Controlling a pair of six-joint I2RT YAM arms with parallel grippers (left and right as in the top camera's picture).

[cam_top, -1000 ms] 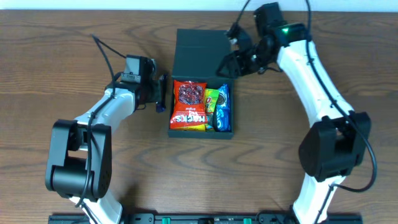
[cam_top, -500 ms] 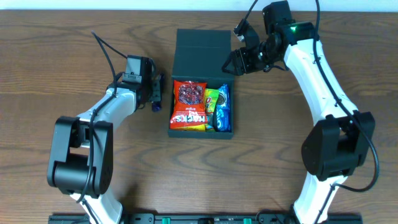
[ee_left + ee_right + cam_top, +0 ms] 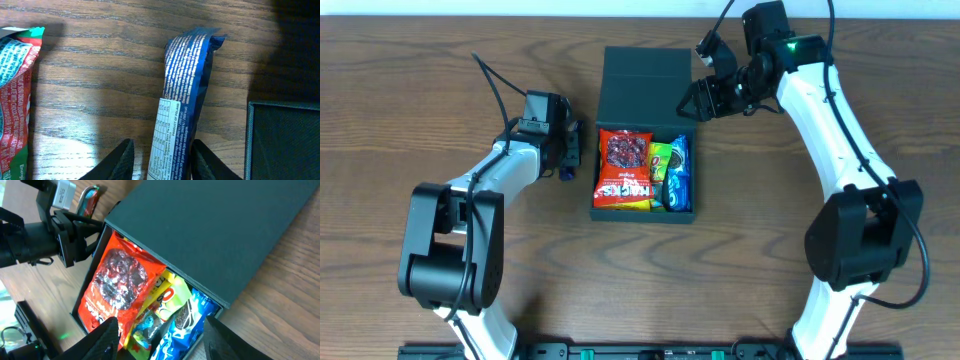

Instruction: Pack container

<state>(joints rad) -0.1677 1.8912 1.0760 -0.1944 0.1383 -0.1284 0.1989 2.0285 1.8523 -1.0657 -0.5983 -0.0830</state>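
Note:
The container [image 3: 642, 75] is a dark box in the middle of the table, its flap lid lying open toward the back. It holds a red packet [image 3: 623, 168], a yellow-green packet [image 3: 660, 163] and a blue packet [image 3: 681, 172]. My left gripper [image 3: 569, 158] is just left of the box. Its open fingers [image 3: 162, 152] straddle a dark blue snack bar [image 3: 186, 85] lying on the table, with a gap on the left side. My right gripper [image 3: 697, 100] is open and empty at the lid's right edge, above the packets [image 3: 165, 342].
A red and green packet [image 3: 15, 100] lies on the table left of the blue bar. The container's corner [image 3: 285, 140] is close on the bar's right. Both arms' cables hang over the table's back part.
My right gripper drew back slightly up and right from the lid's edge, then held still. My left gripper shifted a little toward the near side by the blue bar.

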